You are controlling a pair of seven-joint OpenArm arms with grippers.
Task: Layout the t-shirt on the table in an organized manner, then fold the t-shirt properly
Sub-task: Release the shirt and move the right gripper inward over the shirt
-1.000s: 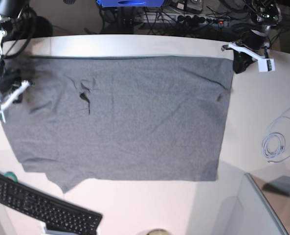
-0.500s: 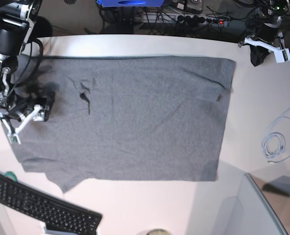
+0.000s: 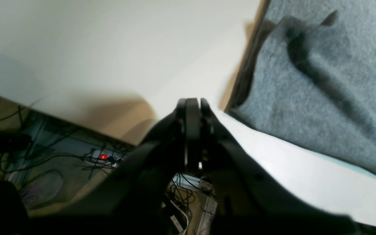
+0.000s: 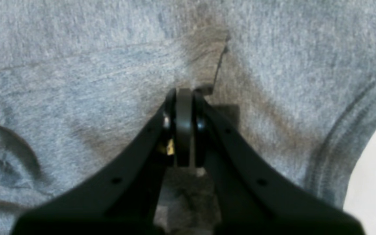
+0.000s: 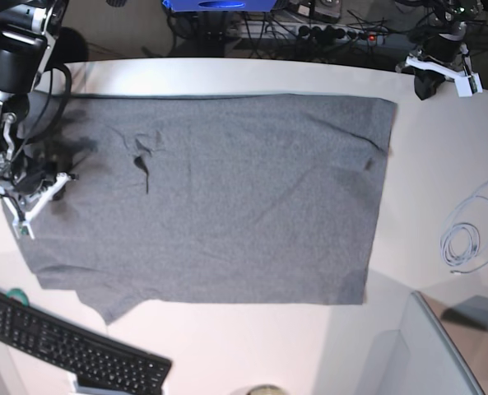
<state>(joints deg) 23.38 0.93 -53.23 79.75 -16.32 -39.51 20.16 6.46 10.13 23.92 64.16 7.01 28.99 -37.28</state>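
The t-shirt (image 5: 219, 193) is laid flat across the white counter (image 5: 441, 164), spread out as a wide grey sheet with a few shallow wrinkles and one small dark crease near its upper left in the base view. One sleeve is seen sticking out at the lower-left edge, close to the black keyboard (image 5: 71, 350).

Right fingers (image 4: 183, 98): pressed fully together in the wrist view, nothing seen clamped between them. They are positioned over the shirt's left-hand portion in the base view (image 5: 42, 193), with a seam line of the fabric curving just beside them. Whether the tips touch the cloth cannot be told.

Left fingers (image 3: 193, 106): also closed tight, nothing held. They are located off the fabric, past the shirt's far corner, by the counter's back edge (image 5: 429, 82). Bare counter is seen beneath them, with the shirt edge off to one side.

A coiled white cable (image 5: 466, 239) lies on the counter well apart from the shirt.
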